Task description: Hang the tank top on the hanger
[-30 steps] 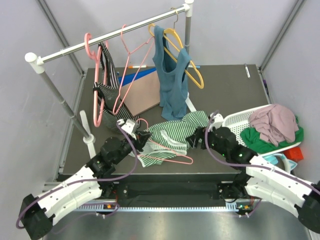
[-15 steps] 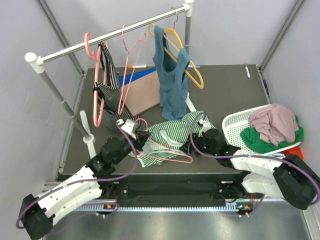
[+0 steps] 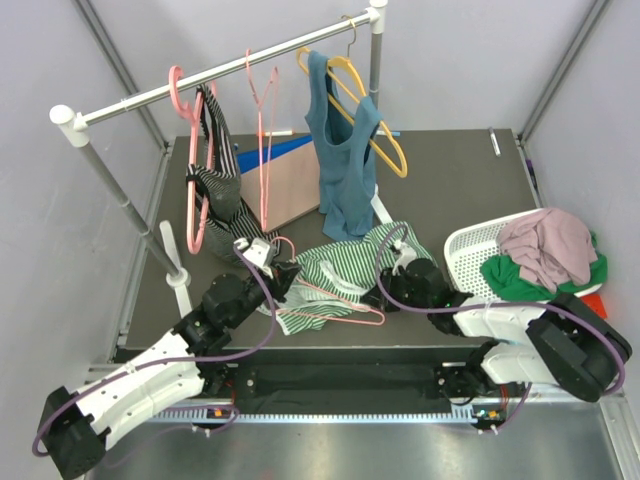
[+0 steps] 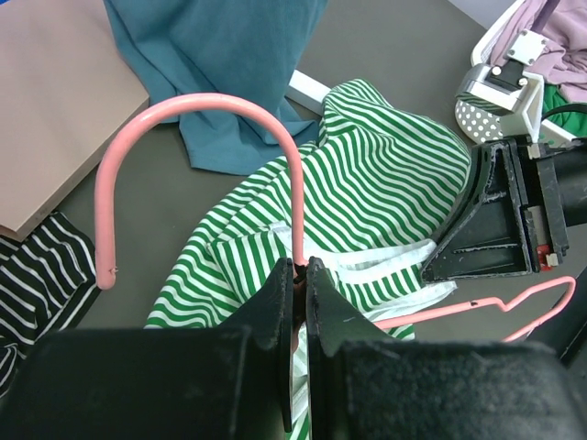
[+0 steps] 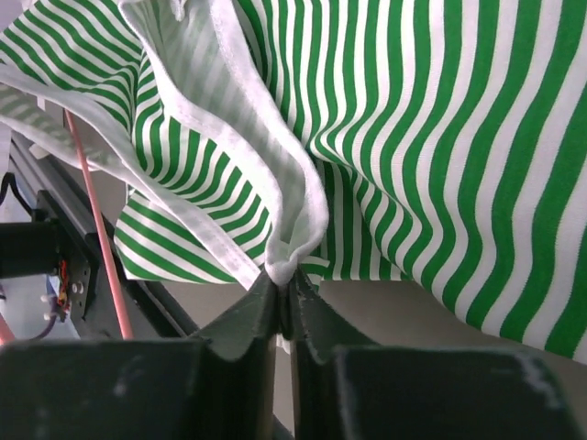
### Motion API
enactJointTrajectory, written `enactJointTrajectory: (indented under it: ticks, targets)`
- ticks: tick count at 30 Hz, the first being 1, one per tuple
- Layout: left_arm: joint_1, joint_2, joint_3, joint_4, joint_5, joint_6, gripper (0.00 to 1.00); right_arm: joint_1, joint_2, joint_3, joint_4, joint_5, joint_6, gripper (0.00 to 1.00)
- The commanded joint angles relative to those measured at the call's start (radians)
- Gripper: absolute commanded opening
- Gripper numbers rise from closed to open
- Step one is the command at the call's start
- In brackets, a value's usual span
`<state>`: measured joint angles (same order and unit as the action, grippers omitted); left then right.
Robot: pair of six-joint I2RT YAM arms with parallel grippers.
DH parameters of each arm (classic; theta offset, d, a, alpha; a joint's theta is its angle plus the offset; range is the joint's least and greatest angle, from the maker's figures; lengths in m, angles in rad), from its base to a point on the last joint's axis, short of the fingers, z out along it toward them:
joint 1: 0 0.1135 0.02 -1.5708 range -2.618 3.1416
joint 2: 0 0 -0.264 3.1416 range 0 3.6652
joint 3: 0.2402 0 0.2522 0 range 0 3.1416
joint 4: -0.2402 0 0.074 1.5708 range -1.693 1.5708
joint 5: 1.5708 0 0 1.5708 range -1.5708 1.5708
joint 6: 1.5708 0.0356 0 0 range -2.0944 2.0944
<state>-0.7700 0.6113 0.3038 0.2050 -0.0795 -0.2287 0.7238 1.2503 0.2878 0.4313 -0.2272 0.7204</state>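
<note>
The green-and-white striped tank top (image 3: 345, 262) lies crumpled on the dark table between my two arms. A thin pink hanger (image 3: 345, 303) lies partly under it, with its hook (image 4: 220, 105) arching up to the left. My left gripper (image 3: 288, 272) is shut on the hanger's neck (image 4: 298, 220) just below the hook. My right gripper (image 3: 380, 293) is shut on the tank top's white-trimmed edge (image 5: 298, 234) at its right front side. In the left wrist view the right gripper (image 4: 491, 215) shows black against the tank top (image 4: 385, 183).
A clothes rail (image 3: 220, 72) crosses the back. On it hang a teal tank top (image 3: 345, 165) on a yellow hanger (image 3: 385, 140), pink hangers (image 3: 262, 130) and a black-and-white striped garment (image 3: 215, 180). A white basket (image 3: 480, 245) of clothes stands right. A brown board (image 3: 290, 185) lies behind.
My right gripper has moved left to the tank top's edge and shut on its white trim. The left gripper has stayed put. A pink hanger on the rail has swung.
</note>
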Motion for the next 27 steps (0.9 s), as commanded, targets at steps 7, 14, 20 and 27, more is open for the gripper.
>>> enactJointTrajectory:
  ticks: [7, 14, 20, 27]
  targets:
    - [0.005, -0.036, -0.012, 0.020, -0.108, 0.038, 0.00, -0.009, -0.202, 0.027, -0.192, 0.041, -0.038, 0.00]
    - [0.005, -0.087, -0.029, 0.024, -0.161, 0.043, 0.00, -0.024, -0.396, 0.010, -0.387, 0.089, -0.044, 0.00]
    - [0.005, -0.136, -0.045, 0.017, -0.206, 0.042, 0.00, -0.027, -0.535, 0.024, -0.552, 0.121, -0.042, 0.00]
    - [0.005, -0.150, -0.052, 0.022, -0.198, 0.042, 0.00, -0.032, -0.589, 0.094, -0.675, 0.161, -0.052, 0.00]
